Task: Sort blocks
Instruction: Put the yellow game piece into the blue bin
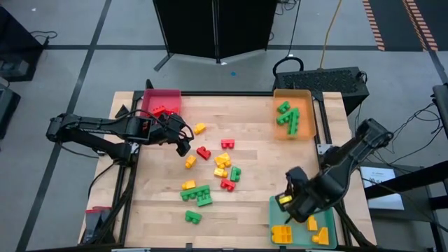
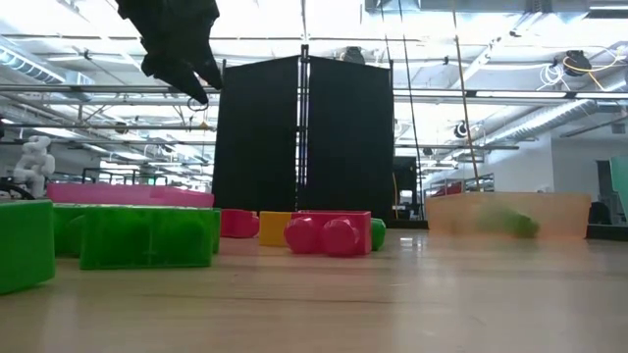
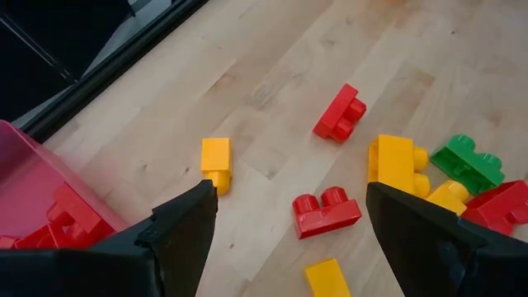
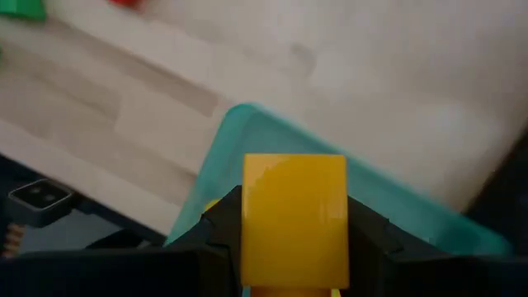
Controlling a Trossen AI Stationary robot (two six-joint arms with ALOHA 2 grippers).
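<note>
Right gripper point(image 4: 293, 247) is clamped on a yellow block point(image 4: 294, 219), which sits between its fingers right over the teal tray point(image 1: 278, 210), so I'd guess a drop there since yellows live in it. Left gripper point(image 3: 289, 239) is spread wide and empty, red block point(image 3: 327, 211) between its fingers, probably next for the red tray point(image 1: 171, 96).

Two dark jointed arms, black cables, black wedge-shaped fingers point(image 3: 186, 235)
</note>
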